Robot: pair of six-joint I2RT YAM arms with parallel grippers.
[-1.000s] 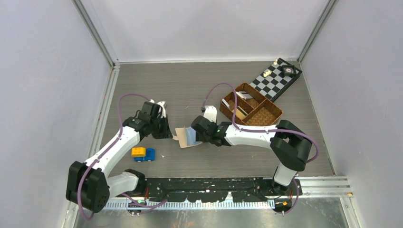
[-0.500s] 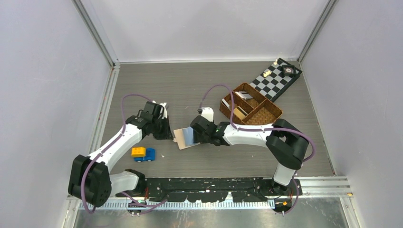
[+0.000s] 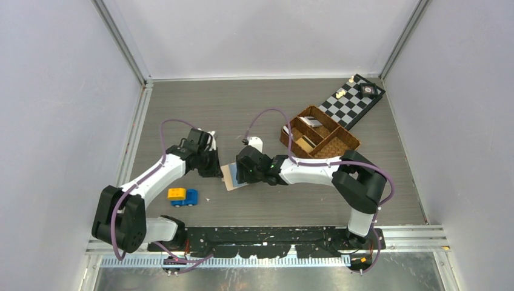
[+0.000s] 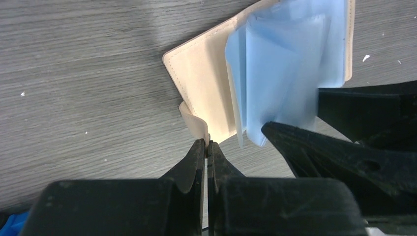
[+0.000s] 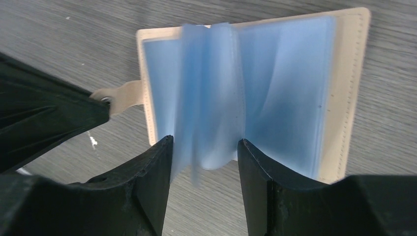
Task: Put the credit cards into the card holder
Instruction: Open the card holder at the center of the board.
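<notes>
The card holder (image 3: 232, 176), a beige wallet, lies spread open on the table between the two arms, pale blue pockets (image 5: 285, 88) facing up. My left gripper (image 4: 207, 143) is shut on its snap tab (image 4: 194, 120) at the wallet's left edge. My right gripper (image 5: 205, 141) is open over the wallet's near edge. Several loose blue pocket leaves (image 5: 211, 98) stand up in the gap between its fingers. Flat card-like pieces, seemingly the credit cards (image 3: 305, 143), lie in the compartments of the brown basket at the back right. No card is in either gripper.
The brown woven divided basket (image 3: 339, 147) stands right of the wallet, with a chessboard (image 3: 351, 102) behind it. A yellow and blue toy block (image 3: 183, 196) lies near the left arm. Grey walls close in the table on three sides.
The right gripper has shifted slightly to the left. The wallet now lies flatter and wider open. The left gripper has kept hold of the tab.
</notes>
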